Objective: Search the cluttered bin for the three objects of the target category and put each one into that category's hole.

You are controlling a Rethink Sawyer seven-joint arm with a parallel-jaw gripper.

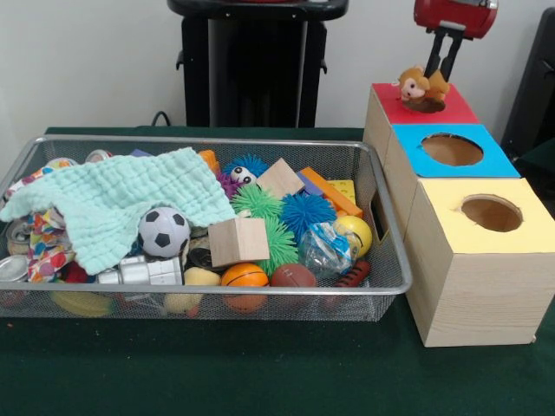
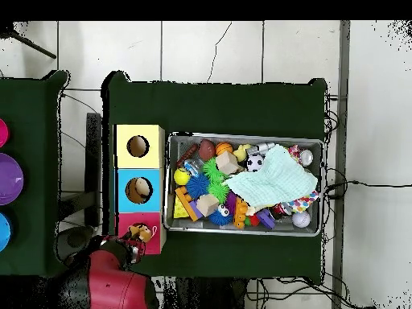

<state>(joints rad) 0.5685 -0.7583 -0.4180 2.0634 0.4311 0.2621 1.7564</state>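
Note:
My gripper (image 1: 440,76) hangs at the top right over the red-topped box (image 1: 460,108). It is shut on a small orange-brown soft toy (image 1: 421,85), which it holds right at the round hole (image 1: 427,107). In the overhead view the toy (image 2: 142,233) sits over the red box (image 2: 153,245), with the red arm (image 2: 109,286) below it. The wire mesh bin (image 1: 217,141) is full of clutter. A pale yellow bun-like toy (image 1: 201,277) lies near its front wall. Any other such toy is hidden.
The blue-topped box (image 1: 408,156) and the yellow-topped box (image 1: 538,225) stand in a row in front of the red one. The bin holds a mint cloth (image 1: 113,204), a soccer ball (image 1: 164,231), wooden cubes (image 1: 238,241), spiky balls (image 1: 308,211) and a basketball (image 1: 244,276).

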